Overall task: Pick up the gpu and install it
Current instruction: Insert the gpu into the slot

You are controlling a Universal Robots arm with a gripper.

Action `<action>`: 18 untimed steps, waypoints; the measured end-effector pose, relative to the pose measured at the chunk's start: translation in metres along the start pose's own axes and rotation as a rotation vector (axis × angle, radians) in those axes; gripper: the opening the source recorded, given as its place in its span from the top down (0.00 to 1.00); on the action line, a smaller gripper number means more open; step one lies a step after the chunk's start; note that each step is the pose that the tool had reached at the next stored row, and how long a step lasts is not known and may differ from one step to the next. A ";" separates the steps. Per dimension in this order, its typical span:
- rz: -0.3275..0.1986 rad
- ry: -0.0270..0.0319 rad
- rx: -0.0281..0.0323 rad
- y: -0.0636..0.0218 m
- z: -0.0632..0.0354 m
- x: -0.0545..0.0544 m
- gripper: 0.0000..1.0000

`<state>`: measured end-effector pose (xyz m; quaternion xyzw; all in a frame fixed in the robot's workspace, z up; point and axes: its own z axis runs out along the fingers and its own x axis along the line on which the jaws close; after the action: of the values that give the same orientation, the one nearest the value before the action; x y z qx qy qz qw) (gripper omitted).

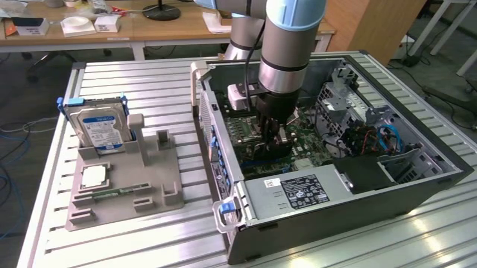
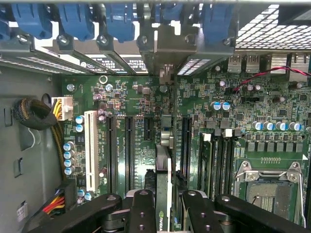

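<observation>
**GPU held edge-on over the motherboard**

The gripper point(image 2: 164, 206) is down inside the open computer case point(image 1: 417, 190), fingers point(image 2: 141, 208) clamped on the gpu point(image 2: 164, 170). The card stands upright on edge, directly above the motherboard point(image 2: 121, 97), lined up among its long expansion slots point(image 2: 129, 150), bracket end toward the case's rear slot covers point(image 2: 116, 22)

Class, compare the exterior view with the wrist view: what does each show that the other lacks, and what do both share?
Exterior view alone: the grey parts stand beside the case, holding a hard drive and a memory stick.

Wrist view alone: the bare CPU socket and the gpu edge-on between the fingers.

Both: the gripper inside the open computer case, above the green motherboard.
</observation>
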<state>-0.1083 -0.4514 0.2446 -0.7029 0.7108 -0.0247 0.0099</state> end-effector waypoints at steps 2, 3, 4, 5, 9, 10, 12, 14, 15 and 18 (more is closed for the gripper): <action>0.000 0.0012 -0.0006 0.0010 0.0021 0.000 0.74; 0.000 0.0003 -0.0007 0.0012 0.0025 0.000 0.74; 0.000 -0.0001 -0.0004 0.0012 0.0027 0.000 0.74; 0.000 0.0000 -0.0002 0.0012 0.0028 0.000 0.74; 0.000 0.0000 -0.0001 0.0012 0.0028 0.000 0.74; 0.000 0.0000 -0.0001 0.0012 0.0028 0.000 0.74; 0.000 0.0000 -0.0001 0.0012 0.0028 0.000 0.74; 0.000 0.0000 0.0001 0.0036 0.0061 0.000 0.74; 0.000 0.0001 -0.0002 0.0039 0.0067 0.000 0.74; 0.000 0.0001 -0.0002 0.0040 0.0068 0.000 0.74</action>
<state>-0.1119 -0.4514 0.2376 -0.7029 0.7107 -0.0246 0.0098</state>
